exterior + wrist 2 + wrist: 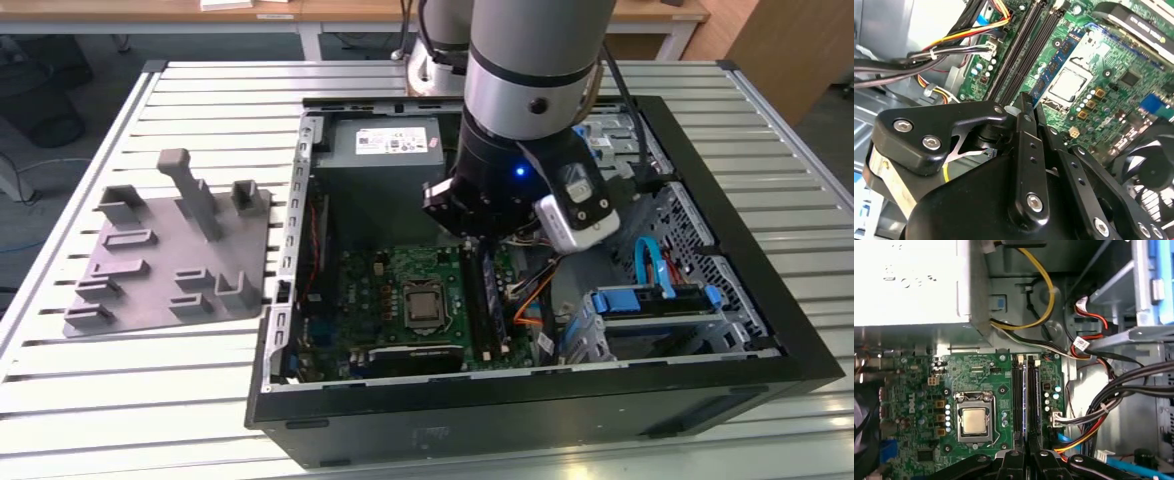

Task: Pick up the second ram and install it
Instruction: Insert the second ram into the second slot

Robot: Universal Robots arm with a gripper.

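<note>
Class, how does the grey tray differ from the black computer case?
The tray is grey, low and open, with upright blocks; the case is black, boxy and deep. The tray lies clear of the arm; the case holds a green board, and the arm reaches into it. Both rest on the slatted table.

Arm wrist and gripper (470, 215) fill the space above the slot rails (489, 290) inside the open case (534, 390). Power supply (383, 140) bounds one end. Cable bundle (1119, 400) and blue drive cage (654, 300) crowd the flank toward the exterior view's right. Motherboard (979, 375) around the CPU socket (974, 421) lies unobstructed. Grey tray (167, 255) stands outside, right beside the case.
</note>
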